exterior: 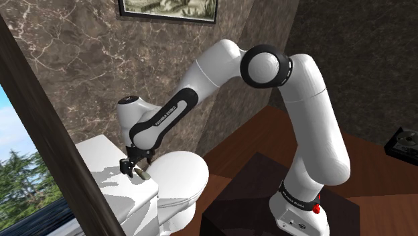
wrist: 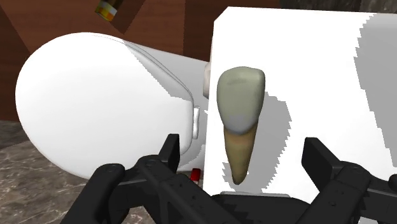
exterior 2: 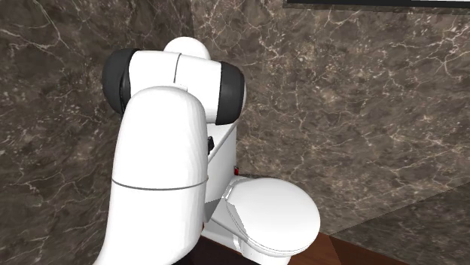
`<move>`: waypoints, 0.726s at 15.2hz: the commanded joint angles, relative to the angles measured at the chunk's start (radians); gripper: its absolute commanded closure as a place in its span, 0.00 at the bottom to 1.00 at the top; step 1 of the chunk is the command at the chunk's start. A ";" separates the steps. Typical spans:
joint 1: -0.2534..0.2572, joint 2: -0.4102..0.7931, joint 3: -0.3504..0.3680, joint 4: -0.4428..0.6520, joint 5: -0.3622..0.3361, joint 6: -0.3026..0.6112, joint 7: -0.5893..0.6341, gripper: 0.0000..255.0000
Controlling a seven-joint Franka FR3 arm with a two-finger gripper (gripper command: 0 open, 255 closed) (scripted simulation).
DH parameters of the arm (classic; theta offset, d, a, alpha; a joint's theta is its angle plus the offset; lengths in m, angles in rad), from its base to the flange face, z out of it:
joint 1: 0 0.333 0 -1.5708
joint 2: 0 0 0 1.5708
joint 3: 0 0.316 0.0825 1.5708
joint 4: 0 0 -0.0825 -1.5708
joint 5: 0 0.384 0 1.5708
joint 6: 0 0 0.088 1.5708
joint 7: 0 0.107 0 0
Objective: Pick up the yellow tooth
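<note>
Wrist view: gripper (wrist: 243, 147) spread wide, straddling the yellowish tooth (wrist: 240, 118) that lies untouched on the white toilet tank lid (wrist: 312, 63). Its long axis runs crosswise to the closing line, so it looks ready to squeeze.

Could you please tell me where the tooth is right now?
The tooth lies on the white toilet tank lid, near its edge toward the seat lid, between the fingers of the open pincer, untouched.

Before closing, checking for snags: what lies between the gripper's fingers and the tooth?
In the wrist view, bare white tank lid and, on the left, its edge and part of the toilet seat show between the tooth and the open fingers of the gripper.
</note>
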 commanded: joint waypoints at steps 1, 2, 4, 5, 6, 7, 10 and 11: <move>0.005 0.023 -0.006 0.003 -0.008 0.020 0.005 0.00; 0.006 0.028 -0.008 0.003 -0.009 0.025 0.007 0.00; 0.007 0.030 -0.008 0.005 -0.010 0.025 0.007 1.00; 0.008 0.030 -0.008 0.006 -0.009 0.024 0.007 1.00; 0.008 0.030 -0.008 0.007 -0.009 0.023 0.008 1.00; 0.008 0.030 -0.008 0.007 -0.009 0.023 0.008 1.00; 0.008 0.030 -0.008 0.006 -0.009 0.023 0.008 1.00; 0.008 0.030 -0.008 0.006 -0.009 0.023 0.008 1.00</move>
